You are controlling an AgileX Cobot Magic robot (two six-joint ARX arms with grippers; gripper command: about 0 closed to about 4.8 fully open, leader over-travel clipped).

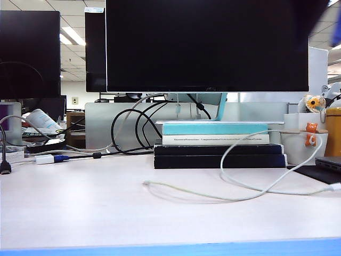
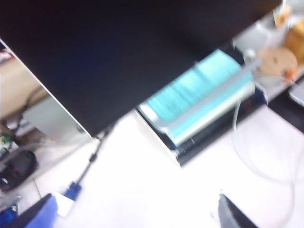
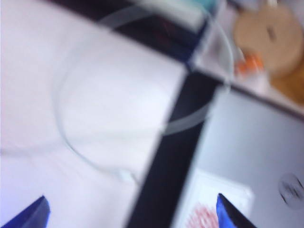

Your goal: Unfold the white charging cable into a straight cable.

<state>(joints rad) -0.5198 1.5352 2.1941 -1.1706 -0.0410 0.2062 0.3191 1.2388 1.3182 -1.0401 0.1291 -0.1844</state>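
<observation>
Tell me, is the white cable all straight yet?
Not yet. The white charging cable lies loose on the desk, one end stretched out flat, but the rest loops up over the books. Nothing is in hand: the left end effector and the right end effector are both open, above the desk. What is left is grabbing both ends and pulling the loop out.

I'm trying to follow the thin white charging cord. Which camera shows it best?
The exterior view: the thin white charging cable lies sharp, looped across the desk, both ends visible. The left wrist view catches one blurred curve; the right wrist view a blurred loop.
</observation>
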